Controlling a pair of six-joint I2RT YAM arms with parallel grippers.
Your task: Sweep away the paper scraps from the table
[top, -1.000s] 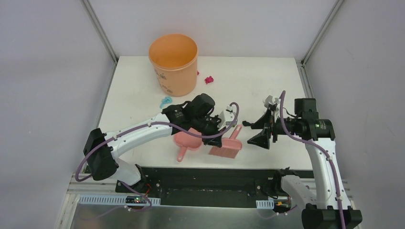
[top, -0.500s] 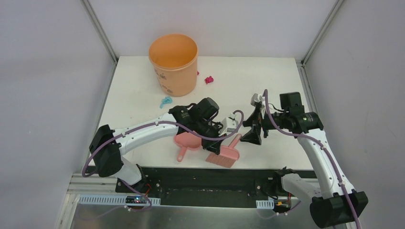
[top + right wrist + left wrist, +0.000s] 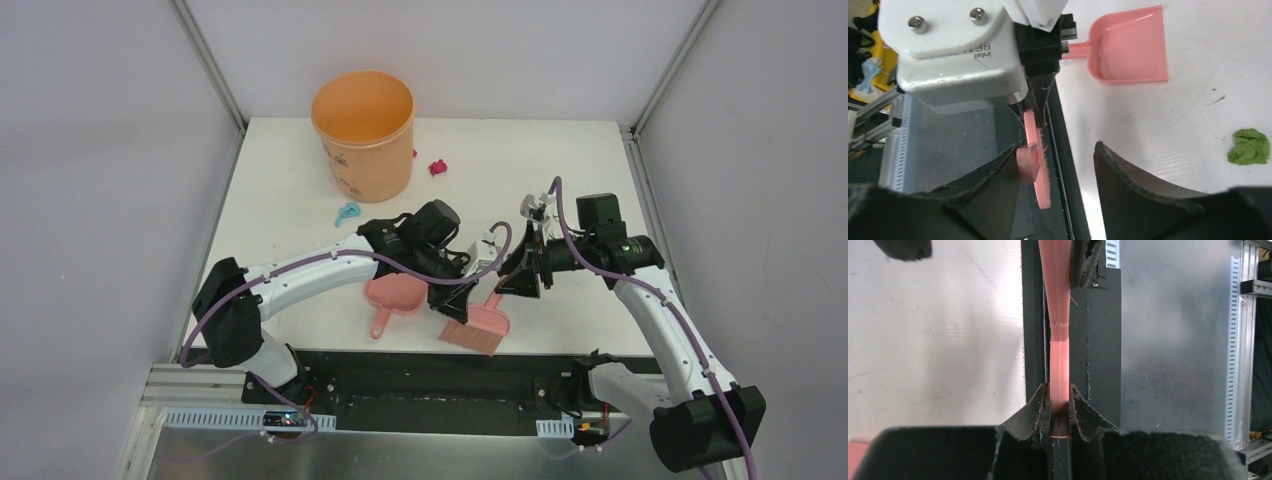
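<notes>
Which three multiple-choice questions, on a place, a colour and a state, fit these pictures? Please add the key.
1. Where does the tall orange plastic bucket stand? A: near edge. B: far left of the white table. C: the floor.
2. What colour is the crumpled paper scrap in the right wrist view? A: green. B: yellow. C: white.
3. What does the left gripper do? A: hangs open. B: clamps the pink plastic hand brush. C: holds the bucket.
Key: 1 B, as the top view shows; 2 A, green against the white top; 3 B, it pinches the head.
</notes>
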